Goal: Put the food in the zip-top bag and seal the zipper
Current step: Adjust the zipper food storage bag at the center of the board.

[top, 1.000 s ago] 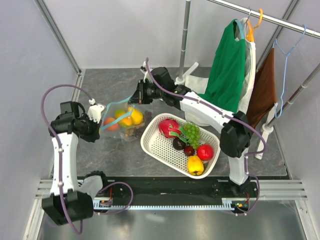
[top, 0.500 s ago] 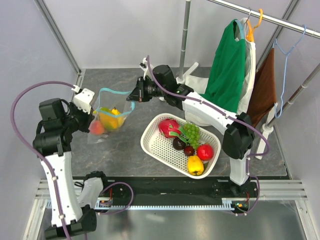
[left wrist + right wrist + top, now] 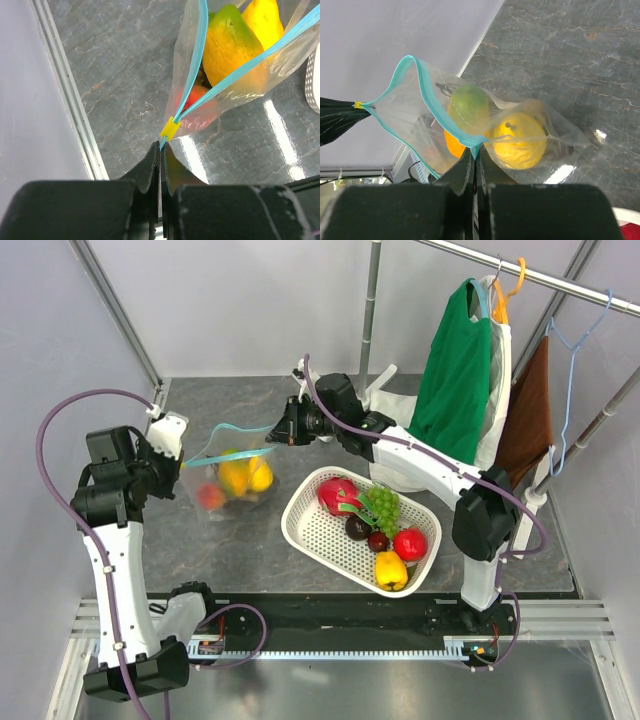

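Observation:
The clear zip-top bag (image 3: pixel 232 478) hangs stretched between both grippers above the table. My left gripper (image 3: pixel 161 146) is shut on the left end of the teal zipper (image 3: pixel 199 55), just behind a yellow slider (image 3: pixel 170 129). My right gripper (image 3: pixel 474 150) is shut on the zipper's other end (image 3: pixel 470 140). The mouth gapes open between the two strips (image 3: pixel 412 92). Inside the bag lie food pieces: a green-yellow mango (image 3: pixel 231 47), a yellow lemon-like piece (image 3: pixel 517 141), an orange piece (image 3: pixel 454 145) and a reddish peach (image 3: pixel 196 96).
A white perforated basket (image 3: pixel 312 533) at centre right holds more fruit, including green grapes (image 3: pixel 381 504) and a red apple (image 3: pixel 410 543). Clothes hang on a rack (image 3: pixel 470 370) at the back right. A metal rail (image 3: pixel 70 100) edges the table on the left.
The left arm has swung out to the left and the bag has risen off the table. Its mouth, a wide loop half a second ago, is now pulled longer and flatter between the grippers.

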Robot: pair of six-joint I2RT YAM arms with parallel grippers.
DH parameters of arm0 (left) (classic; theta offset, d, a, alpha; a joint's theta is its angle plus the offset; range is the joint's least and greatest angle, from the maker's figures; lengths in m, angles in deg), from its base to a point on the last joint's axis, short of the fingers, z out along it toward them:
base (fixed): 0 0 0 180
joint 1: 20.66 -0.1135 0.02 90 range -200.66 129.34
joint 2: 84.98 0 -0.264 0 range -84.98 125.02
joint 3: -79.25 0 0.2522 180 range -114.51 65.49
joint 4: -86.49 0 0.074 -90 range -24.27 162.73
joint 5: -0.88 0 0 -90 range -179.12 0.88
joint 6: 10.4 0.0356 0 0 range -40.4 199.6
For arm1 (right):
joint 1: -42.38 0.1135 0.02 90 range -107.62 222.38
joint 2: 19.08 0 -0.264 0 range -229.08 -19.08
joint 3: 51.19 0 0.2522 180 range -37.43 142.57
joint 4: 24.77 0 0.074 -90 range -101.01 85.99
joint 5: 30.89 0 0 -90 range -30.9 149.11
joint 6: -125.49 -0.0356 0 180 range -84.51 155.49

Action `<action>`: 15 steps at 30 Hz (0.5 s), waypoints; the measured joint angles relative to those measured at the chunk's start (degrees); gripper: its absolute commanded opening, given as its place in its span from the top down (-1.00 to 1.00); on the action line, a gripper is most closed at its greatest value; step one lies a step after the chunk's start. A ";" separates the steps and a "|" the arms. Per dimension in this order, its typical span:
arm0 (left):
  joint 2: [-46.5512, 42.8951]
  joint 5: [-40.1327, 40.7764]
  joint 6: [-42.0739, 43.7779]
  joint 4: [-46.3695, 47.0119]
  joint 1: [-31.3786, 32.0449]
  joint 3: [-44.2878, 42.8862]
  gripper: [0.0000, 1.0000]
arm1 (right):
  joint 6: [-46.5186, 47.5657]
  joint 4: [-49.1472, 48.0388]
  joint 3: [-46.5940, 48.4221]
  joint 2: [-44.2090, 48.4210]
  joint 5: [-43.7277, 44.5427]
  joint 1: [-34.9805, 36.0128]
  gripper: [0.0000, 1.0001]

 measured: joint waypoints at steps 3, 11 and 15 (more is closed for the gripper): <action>0.37 -2.45 1.95 -2.60 -0.04 -0.96 -0.09 | 0.15 -0.15 -0.55 0.50 -0.11 0.13 1.00; -3.23 -14.36 2.91 -7.78 -0.04 -3.93 -0.99 | 0.81 -1.97 -2.29 0.50 -2.73 -0.13 1.00; -0.52 -18.97 0.15 -7.17 0.00 -8.68 -0.67 | 2.89 -3.21 -3.32 0.50 -4.74 0.04 1.00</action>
